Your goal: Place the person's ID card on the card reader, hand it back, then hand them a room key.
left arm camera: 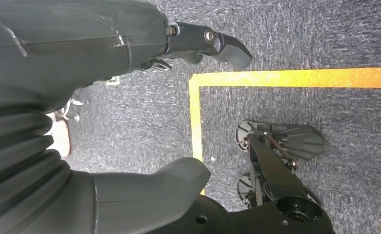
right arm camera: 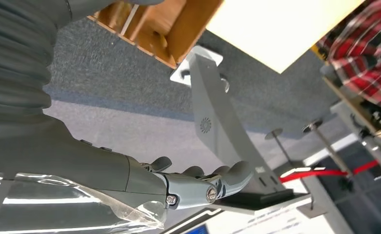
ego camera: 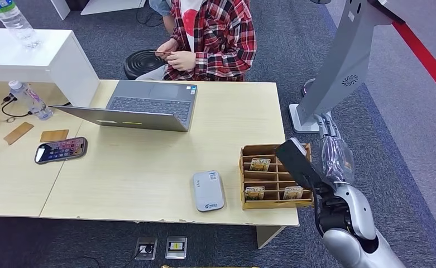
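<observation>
Behind the table's far edge a person in a red plaid shirt [ego camera: 221, 33] holds a thin ID card [ego camera: 162, 53] in both hands. The grey-white card reader [ego camera: 208, 190] lies near the table's front edge. Right of it stands a wooden key box [ego camera: 276, 177] with hotel key cards [ego camera: 259, 164] upright in its slots. My right hand [ego camera: 334, 153] hovers just off the table's right edge beside the box, holding nothing, with its fingers [right arm camera: 212, 183] stretched out. My left hand [left arm camera: 130, 97] hangs over the carpet, thumb and fingers apart, with nothing in it.
An open laptop [ego camera: 143, 106] sits mid-table, and a phone [ego camera: 61, 149] lies to its left. A water bottle [ego camera: 31, 100] and a white shelf [ego camera: 37, 56] are at the far left. A grey kiosk stand [ego camera: 344, 67] rises right of the table. A black stool [ego camera: 143, 62] stands by the person.
</observation>
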